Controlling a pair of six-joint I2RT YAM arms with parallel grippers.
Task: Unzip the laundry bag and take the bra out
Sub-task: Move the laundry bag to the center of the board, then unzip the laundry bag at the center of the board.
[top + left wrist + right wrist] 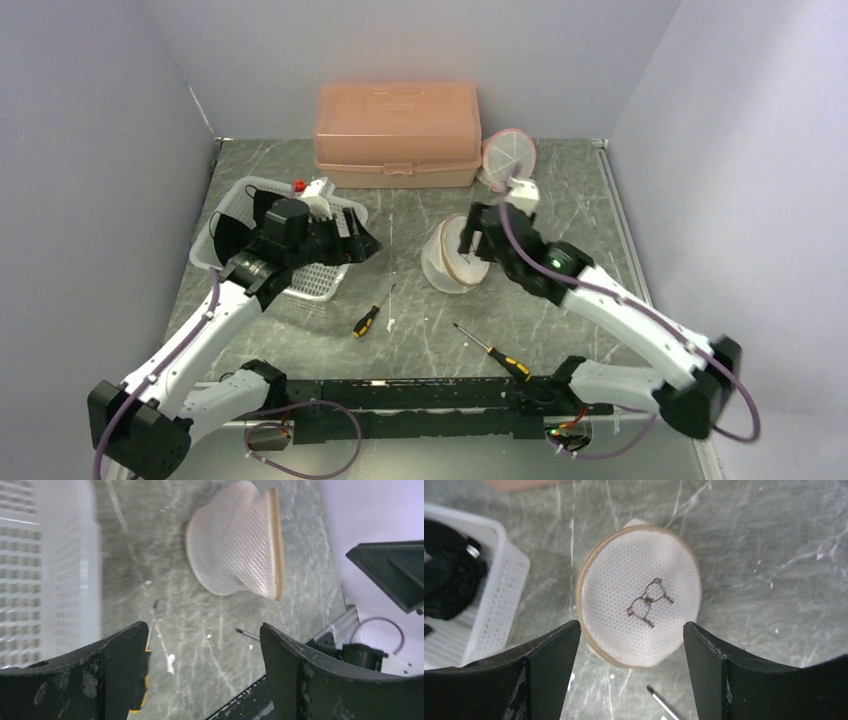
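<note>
Laundry bag point(639, 595), round white mesh with a tan rim and a bra symbol, sits near the middle of the table point(420, 325). The right gripper point(631, 627) hovers above it, fingers spread and empty. The left gripper point(204, 630), likewise spread, hangs by the white basket point(50, 570).

We see a white plastic basket point(318, 282) partly beneath the left gripper point(362, 243), and a yellow-handled screwdriver point(366, 321) lying nearer than it. A second screwdriver point(493, 352) lies nearer than the right gripper point(468, 238). Beyond both grippers stands a peach lidded box point(397, 135).
</note>
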